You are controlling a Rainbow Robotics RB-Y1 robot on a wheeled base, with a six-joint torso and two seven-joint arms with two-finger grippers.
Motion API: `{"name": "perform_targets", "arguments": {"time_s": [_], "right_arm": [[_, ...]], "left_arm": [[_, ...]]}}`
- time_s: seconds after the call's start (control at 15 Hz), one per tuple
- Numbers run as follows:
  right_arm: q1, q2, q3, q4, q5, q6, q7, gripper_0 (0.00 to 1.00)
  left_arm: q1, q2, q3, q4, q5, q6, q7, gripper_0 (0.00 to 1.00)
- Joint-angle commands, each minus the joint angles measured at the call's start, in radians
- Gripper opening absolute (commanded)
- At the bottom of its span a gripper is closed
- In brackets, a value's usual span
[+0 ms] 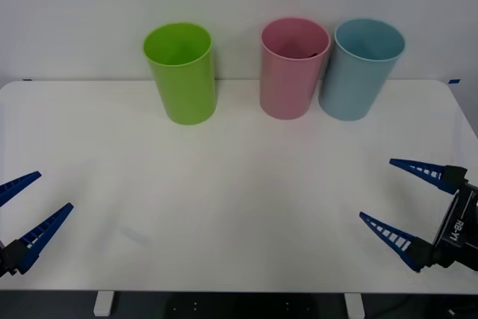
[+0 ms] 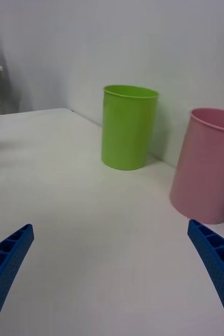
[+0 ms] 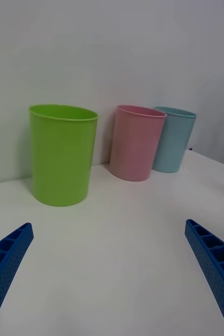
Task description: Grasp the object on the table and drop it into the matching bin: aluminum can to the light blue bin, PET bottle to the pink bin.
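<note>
At far edge of table (image 1: 239, 207): three bins, lime green bin (image 1: 181, 72), pink bin (image 1: 293, 67), light blue bin (image 1: 361, 69); something dark inside pink rim. Left gripper (image 1: 26, 203) and right gripper (image 1: 399, 203) spread wide, holding nothing, near front corners; wide free surface between.

White lettering "RB-Y1" running along the dark wrist housing of the right arm (image 1: 457, 231), near the table's right edge, no other readable text

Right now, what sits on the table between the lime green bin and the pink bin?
Nothing: in the front view, only bare white table separates the lime green bin and the pink bin. The left wrist view shows the same open stretch.
</note>
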Motion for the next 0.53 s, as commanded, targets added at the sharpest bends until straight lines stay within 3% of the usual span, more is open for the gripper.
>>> {"name": "perform_targets", "arguments": {"time_s": [0.07,0.53], "right_arm": [[0.014,-0.023,-0.005,0.000,0.000,-0.018,-0.007,1.00],[0.048,-0.063,-0.003,0.000,0.020,-0.073,-0.015,1.00]], "left_arm": [[0.000,0.000,0.000,0.000,0.000,0.000,0.000,1.00],[0.000,0.000,0.000,0.000,0.000,0.000,0.000,1.00]]}}
